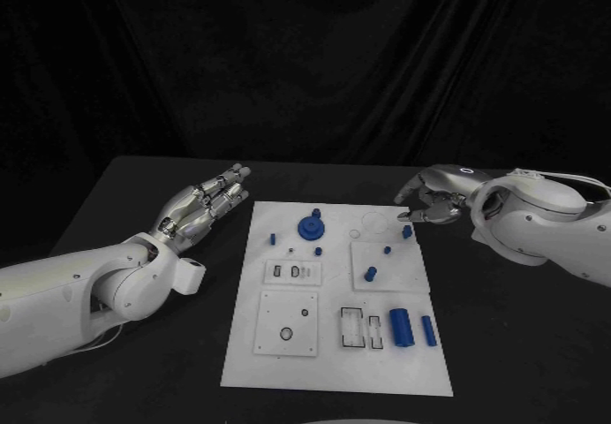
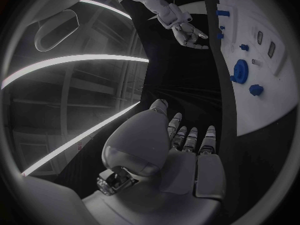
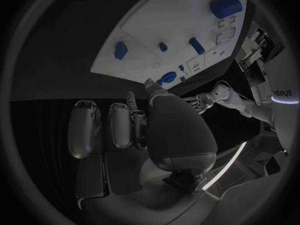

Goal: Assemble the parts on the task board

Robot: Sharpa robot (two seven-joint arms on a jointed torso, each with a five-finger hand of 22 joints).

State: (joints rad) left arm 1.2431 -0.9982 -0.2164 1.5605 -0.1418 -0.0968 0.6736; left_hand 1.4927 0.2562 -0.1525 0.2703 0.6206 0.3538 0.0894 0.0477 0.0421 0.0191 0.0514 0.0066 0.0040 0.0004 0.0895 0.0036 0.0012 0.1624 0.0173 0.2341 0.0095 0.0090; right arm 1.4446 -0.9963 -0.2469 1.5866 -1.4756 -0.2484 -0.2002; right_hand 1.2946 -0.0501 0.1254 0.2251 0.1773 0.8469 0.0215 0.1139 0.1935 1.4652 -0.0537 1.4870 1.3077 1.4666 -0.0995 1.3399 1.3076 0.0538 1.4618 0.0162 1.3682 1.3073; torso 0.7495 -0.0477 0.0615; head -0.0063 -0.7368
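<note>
Head view: the black tabletop (image 1: 153, 181) carries the white rectangular task board (image 1: 337, 353) in its middle, long side running from the near edge toward the far edge. Nothing stands between either hand and the board.

Small blue parts sit on it. A round blue gear-like piece with a knob (image 1: 311, 227) stands near the far edge. A short blue peg (image 1: 271, 237) stands toward the board's left edge. Another small blue peg (image 1: 406, 231) stands by the right edge, and a blue stub (image 1: 371, 273) rises from a raised white square plate. Near the right edge, closer in, a thick blue cylinder (image 1: 401, 326) and a thinner blue rod (image 1: 429, 330) lie side by side beside rectangular slots.

The left hand (image 1: 204, 206) hovers just off the board's far left corner, fingers (image 2: 190, 137) straight, close together, holding nothing. The right hand (image 1: 433, 201) hangs just past the far right corner, fingers curled inward, with nothing visible in them.
</note>
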